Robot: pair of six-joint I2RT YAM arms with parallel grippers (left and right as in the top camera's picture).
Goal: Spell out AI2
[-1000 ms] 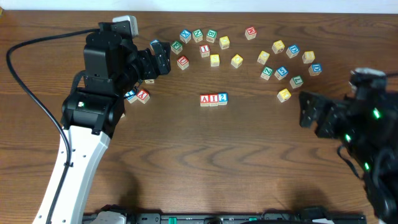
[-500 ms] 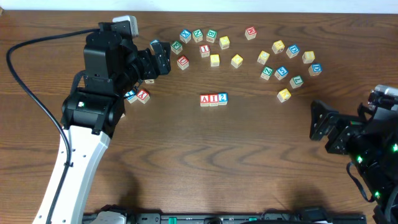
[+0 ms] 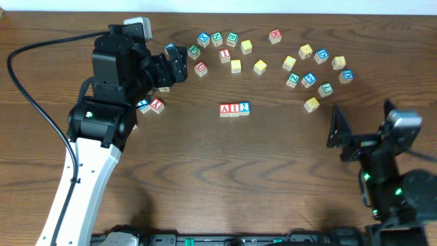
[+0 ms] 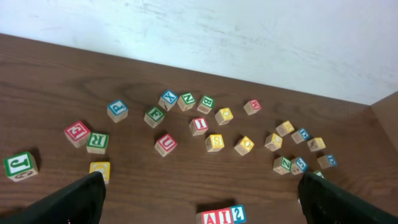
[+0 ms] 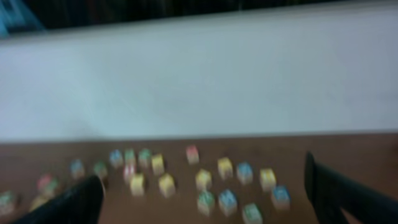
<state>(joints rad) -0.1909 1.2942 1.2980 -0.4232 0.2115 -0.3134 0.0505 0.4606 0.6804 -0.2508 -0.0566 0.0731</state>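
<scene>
Blocks A, I and 2 (image 3: 234, 108) are set touching in a row at mid-counter (image 3: 205, 178), well apart from the loose letter blocks (image 3: 235, 65) scattered along the far side. Left hand (image 4: 199, 190) is held spread near those; right hand (image 5: 200, 180) is spread too, toward the counter's right side.

Dark brown wood-grain table (image 3: 225, 171), scuffed white wall (image 4: 249, 37) behind its far edge

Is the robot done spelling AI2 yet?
Looks done: the A block, I block and 2 block sit side by side reading AI2. In hand: nothing, the left pincer and right pincer are open and empty. Left to do: nothing I can see.
</scene>
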